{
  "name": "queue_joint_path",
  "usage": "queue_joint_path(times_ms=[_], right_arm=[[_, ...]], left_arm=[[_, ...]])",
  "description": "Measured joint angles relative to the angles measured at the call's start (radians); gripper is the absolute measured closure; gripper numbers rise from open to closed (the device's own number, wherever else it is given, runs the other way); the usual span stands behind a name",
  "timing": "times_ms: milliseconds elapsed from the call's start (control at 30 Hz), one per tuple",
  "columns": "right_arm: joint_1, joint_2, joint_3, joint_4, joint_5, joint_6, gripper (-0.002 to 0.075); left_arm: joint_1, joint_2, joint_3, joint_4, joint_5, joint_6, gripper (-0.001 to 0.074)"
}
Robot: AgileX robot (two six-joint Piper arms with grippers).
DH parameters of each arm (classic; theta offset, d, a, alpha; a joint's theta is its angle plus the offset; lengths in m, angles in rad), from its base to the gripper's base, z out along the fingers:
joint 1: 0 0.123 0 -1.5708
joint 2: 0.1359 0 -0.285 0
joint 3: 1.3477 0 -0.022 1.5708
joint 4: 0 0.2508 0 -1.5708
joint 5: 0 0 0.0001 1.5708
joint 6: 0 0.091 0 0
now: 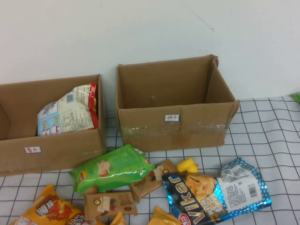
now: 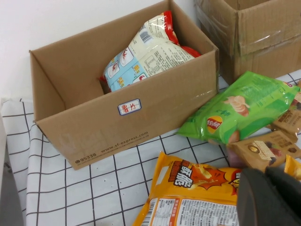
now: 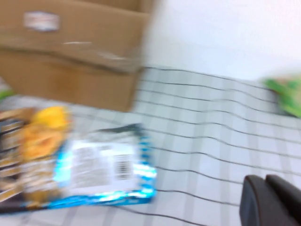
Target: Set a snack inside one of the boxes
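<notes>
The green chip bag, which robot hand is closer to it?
The left. The left gripper, fingers shut, hangs just in front of the green chip bag, above the orange snack bag. The right gripper, also shut, is off by the blue-black Vikar bag, farther away.

Puffy cream and pale blue snack bag [image 1: 68,115] with red end and small red shrimp squares, lying tilted inside the lower brown cardboard box [image 1: 56,152], leaning against its far right corner, white red-marked label on the box front
</notes>
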Motion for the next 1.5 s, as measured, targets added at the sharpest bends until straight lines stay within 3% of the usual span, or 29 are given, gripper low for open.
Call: queue_joint_path(times_ms=[167,267,600,1300,1500], right_arm=[[-0.219,-0.021,0.013,-0.044,0.004,0.091,0.0727],[-0.272,-0.021,0.013,-0.033,0.009,0.091,0.0727],[-0.177,-0.021,0.013,-0.017,0.073,0.165,0.0727],[-0.175,-0.021,0.012,-0.018,0.077,0.167,0.0727],[-0.175,-0.021,0.012,-0.018,0.077,0.167,0.0727]], left_arm=[[0.000,0.000,0.000,0.000,0.000,0.000,0.0737],[0.000,0.000,0.000,0.000,0.000,0.000,0.0737],[0.000,0.000,0.000,0.000,0.000,0.000,0.0737],[0.000,0.000,0.000,0.000,0.000,0.000,0.0737],[0.000,-0.002,0.070,0.055,-0.166,-0.079,0.0737]])
